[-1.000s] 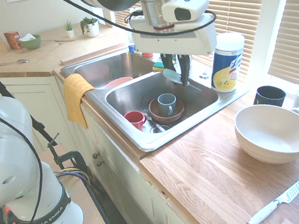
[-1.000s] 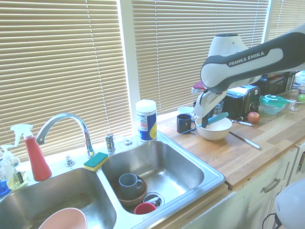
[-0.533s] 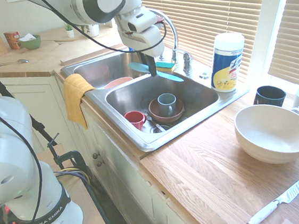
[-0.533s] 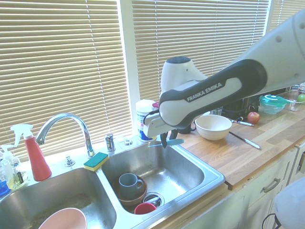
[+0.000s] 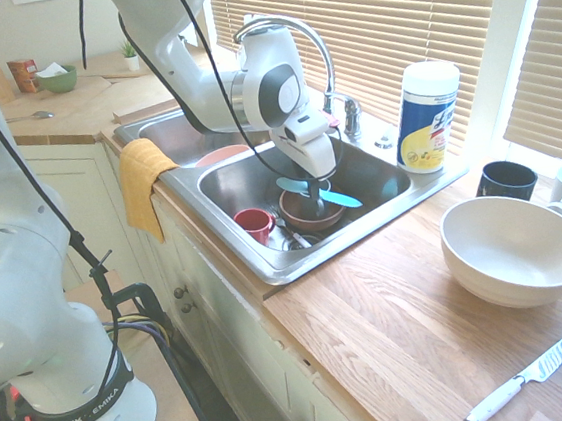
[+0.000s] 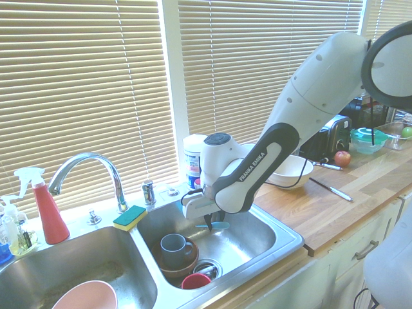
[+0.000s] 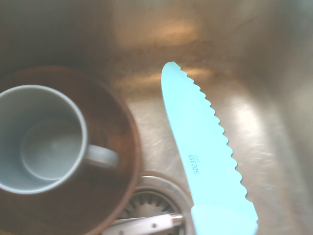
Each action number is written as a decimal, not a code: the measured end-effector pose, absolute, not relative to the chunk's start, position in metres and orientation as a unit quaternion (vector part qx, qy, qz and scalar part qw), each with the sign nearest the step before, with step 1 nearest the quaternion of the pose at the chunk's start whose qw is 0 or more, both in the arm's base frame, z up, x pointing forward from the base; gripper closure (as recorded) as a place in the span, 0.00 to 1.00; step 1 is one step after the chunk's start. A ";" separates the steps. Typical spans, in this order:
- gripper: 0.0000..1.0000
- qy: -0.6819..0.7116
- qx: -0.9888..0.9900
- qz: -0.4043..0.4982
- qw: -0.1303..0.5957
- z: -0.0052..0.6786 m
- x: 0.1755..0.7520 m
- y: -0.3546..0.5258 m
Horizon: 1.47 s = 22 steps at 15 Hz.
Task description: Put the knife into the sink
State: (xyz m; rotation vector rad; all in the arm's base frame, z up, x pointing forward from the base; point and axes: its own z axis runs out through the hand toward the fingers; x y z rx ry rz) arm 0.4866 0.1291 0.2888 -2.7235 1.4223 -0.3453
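Turquoise plastic is what your gripper (image 5: 318, 188) is clamped on: the knife (image 5: 320, 192) hangs level in its fingers, down inside the sink (image 5: 266, 262), just beside the brown bowl (image 5: 303, 219) holding the grey mug (image 7: 41, 139), with the drain (image 7: 154, 208) below. You've carried it over the basin; what's left, I'd judge, is only to open up and let it drop.

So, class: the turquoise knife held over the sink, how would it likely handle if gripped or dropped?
The knife looks like one-piece plastic, so probably light and fairly stiff: it juts level from the shut gripper without sagging. Its smooth surface might slip. Dropped into the sink, it is unlikely to break.
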 end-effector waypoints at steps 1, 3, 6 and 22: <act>1.00 0.461 -0.881 -0.106 0.026 0.283 0.489 0.133; 1.00 0.461 -0.881 -0.099 0.025 0.271 0.491 0.140; 1.00 0.457 -0.884 -0.089 0.034 0.252 0.492 0.142; 1.00 0.445 -0.893 -0.060 0.023 0.190 0.502 0.134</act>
